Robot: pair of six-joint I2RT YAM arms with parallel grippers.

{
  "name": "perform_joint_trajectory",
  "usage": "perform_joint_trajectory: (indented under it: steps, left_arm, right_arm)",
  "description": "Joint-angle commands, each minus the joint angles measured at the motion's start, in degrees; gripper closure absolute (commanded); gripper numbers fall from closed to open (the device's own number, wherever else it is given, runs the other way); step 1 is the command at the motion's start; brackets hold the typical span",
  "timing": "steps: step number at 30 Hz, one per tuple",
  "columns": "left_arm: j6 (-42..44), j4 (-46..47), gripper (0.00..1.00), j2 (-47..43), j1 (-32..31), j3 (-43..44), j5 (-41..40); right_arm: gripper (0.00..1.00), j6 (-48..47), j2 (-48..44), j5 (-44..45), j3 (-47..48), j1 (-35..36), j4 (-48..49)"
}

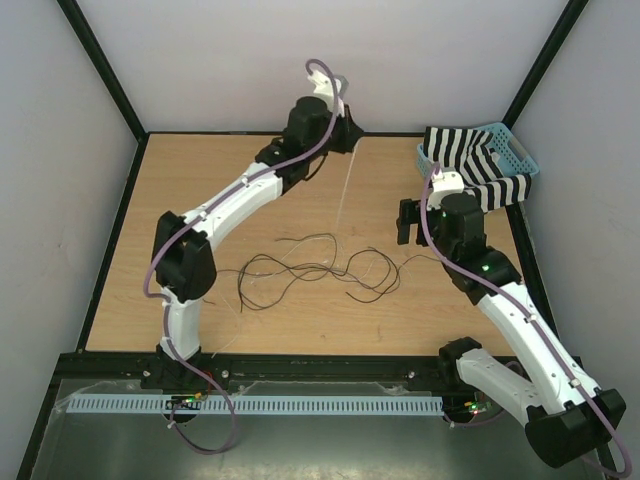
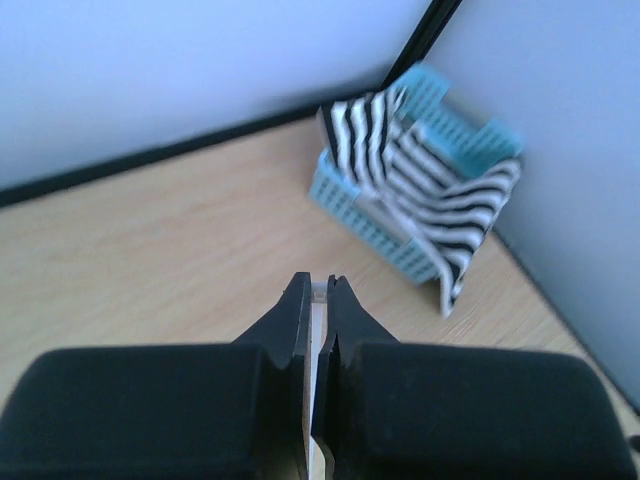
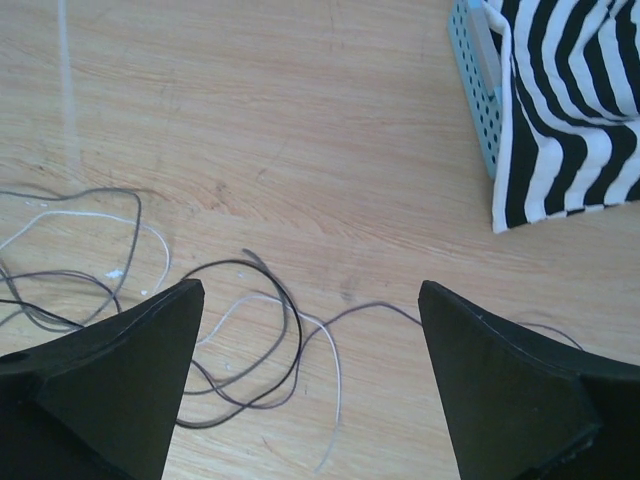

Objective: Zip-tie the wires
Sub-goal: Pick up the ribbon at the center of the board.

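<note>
From above, the wires (image 1: 310, 270) sprawl left of the blue basket (image 1: 515, 150). At the left wrist, the left gripper (image 2: 318, 285) pinches a thin pale strip (image 2: 318, 345), possibly a zip tie, with the basket (image 2: 350, 205) beyond. At the right wrist, the right gripper (image 3: 310, 288) gapes wide over wires (image 3: 240, 263) lying left of the basket (image 3: 475, 80).

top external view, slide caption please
Left gripper shut on a thin pale zip-tie strip; open right gripper near thin black and grey wires

Bright even light; faint shadows; left-wrist view's bg soft
</note>
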Motion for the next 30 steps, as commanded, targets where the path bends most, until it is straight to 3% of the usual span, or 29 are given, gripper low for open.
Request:
perform_joint_trajectory:
  steps: [1, 9, 13, 18, 22, 25, 30]
  left_arm:
    - [-4.2, 11.1, 1.0, -2.2, 1.4, -1.7, 2.0]
    - [-7.8, 17.3, 1.0, -10.9, 5.1, -5.5, 9.4]
    - [-11.5, 17.6, 1.0, -19.6, 8.1, -13.3, 15.9]
    - [-20.7, 20.6, 1.0, -29.5, 14.4, -23.4, 31.1]
    - [-26.9, 27.0, 1.0, -36.4, 17.0, -31.1, 39.6]
    - [-30.7, 32.5, 1.0, -40.8, 17.6, -35.9, 42.3]
    - [-37.9, 42.5, 1.0, -44.9, 17.7, -42.1, 43.5]
  right_arm:
    - [0.0, -0.1, -0.3, -3.0, -2.1, -0.2, 9.4]
    - [0.01, 0.1, -1.1, -14.0, -2.5, -0.1, 17.5]
    - [0.01, 0.9, -0.7, -29.2, -1.2, -0.2, 21.9]
    - [0.01, 6.1, 2.4, -47.1, 1.4, -0.1, 27.3]
    - [0.01, 13.8, 5.3, -57.0, 1.5, -0.1, 35.5]
    - [0.01, 24.1, 7.7, -62.6, 0.0, -0.1, 46.9]
    - [0.01, 38.1, 12.8, -64.0, -1.5, 2.5, 66.0]
